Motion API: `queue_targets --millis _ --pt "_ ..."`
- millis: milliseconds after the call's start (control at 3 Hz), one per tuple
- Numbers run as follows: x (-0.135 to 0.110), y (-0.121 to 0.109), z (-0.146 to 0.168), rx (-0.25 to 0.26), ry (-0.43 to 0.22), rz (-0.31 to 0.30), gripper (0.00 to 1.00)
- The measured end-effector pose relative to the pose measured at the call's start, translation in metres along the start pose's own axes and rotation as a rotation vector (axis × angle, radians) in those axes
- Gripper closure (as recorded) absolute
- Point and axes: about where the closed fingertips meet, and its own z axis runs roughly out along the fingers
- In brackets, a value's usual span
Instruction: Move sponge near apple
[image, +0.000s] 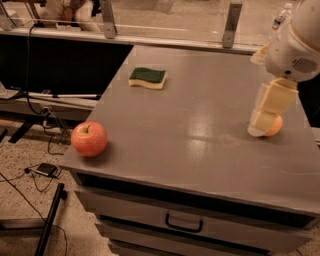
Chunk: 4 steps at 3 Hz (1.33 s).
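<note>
Nearest, the apple (89, 139) sat at the front left corner of the bench (200, 165), close to both edges, stem up. Farther back on the right side, the gripper (260, 125) hung well above the bench surface, partly in front of an orange fruit (276, 128). It was wide open, and it appeared to hold nothing. Farther again, the sponge (147, 78) lay flat, green side up, near the bench's left edge toward the back, well apart from both the apple and the gripper.

The step in hand looked like the reach, with nothing of the carry done yet. To do it well, the arm would probably need to stay clear of the orange while crossing the bench, so as not to roll it. It should then come down on the sponge from above and close across the short sides, since soft foam squashes and can slip. For the placement, the safer spot seemed to be just inboard of the apple, away from the corner, set down without nudging the round fruit toward the edge.
</note>
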Motion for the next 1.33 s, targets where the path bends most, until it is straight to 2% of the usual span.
queue_targets --millis 333,667,1000,1333 --pt "-0.022 -0.028 0.027 0.007 -0.067 -0.006 0.0" --pt "-0.051 -0.061 0.066 0.017 -0.201 0.026 0.0" --pt "-0.069 -0.081 0.091 0.03 -0.277 0.047 0.0" --pt "-0.069 -0.081 0.091 0.03 -0.277 0.047 0.0"
